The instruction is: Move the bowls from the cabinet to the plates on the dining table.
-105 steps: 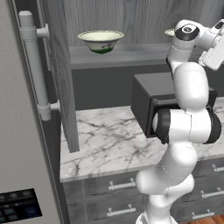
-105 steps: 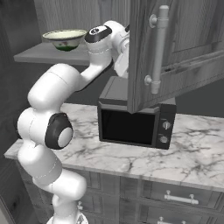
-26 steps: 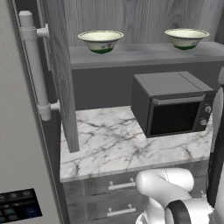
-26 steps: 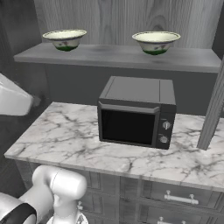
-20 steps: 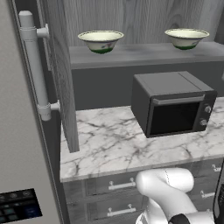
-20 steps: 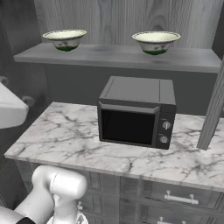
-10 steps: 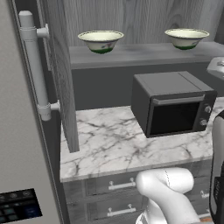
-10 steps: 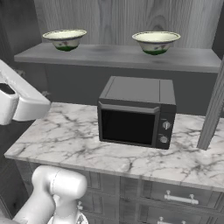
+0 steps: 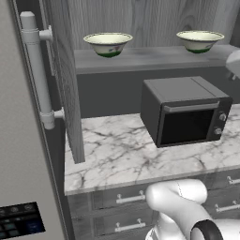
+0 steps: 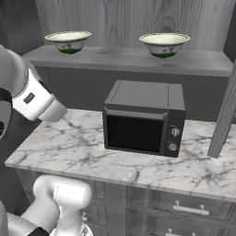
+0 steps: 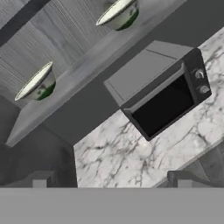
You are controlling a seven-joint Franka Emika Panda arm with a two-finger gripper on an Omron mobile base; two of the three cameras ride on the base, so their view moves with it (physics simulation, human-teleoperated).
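Two cream bowls with a dark green band stand on the shelf of the open cabinet (image 9: 140,58): the left bowl (image 9: 108,43) (image 10: 69,40) (image 11: 37,83) and the right bowl (image 9: 199,40) (image 10: 164,44) (image 11: 118,13). In the hand view my gripper (image 11: 110,181) is open, its fingertips (image 11: 39,179) wide apart with nothing between them. It hangs well back from the shelf, looking down at both bowls at a tilt. A white arm link (image 10: 32,94) crosses the left edge of the right base view. The plates and the dining table are out of view.
A black microwave (image 9: 185,112) (image 10: 143,120) (image 11: 162,94) sits on the marble counter (image 9: 117,150) below the shelf. The open cabinet door with its long silver handle (image 9: 35,70) juts out at the left; another door edge (image 10: 226,110) stands at the right. Grey drawers (image 9: 126,199) lie under the counter.
The arm has pulled back from the shelf; its white link now reaches only into the left of the right base view. The bowls have not moved, and the gripper stays open.
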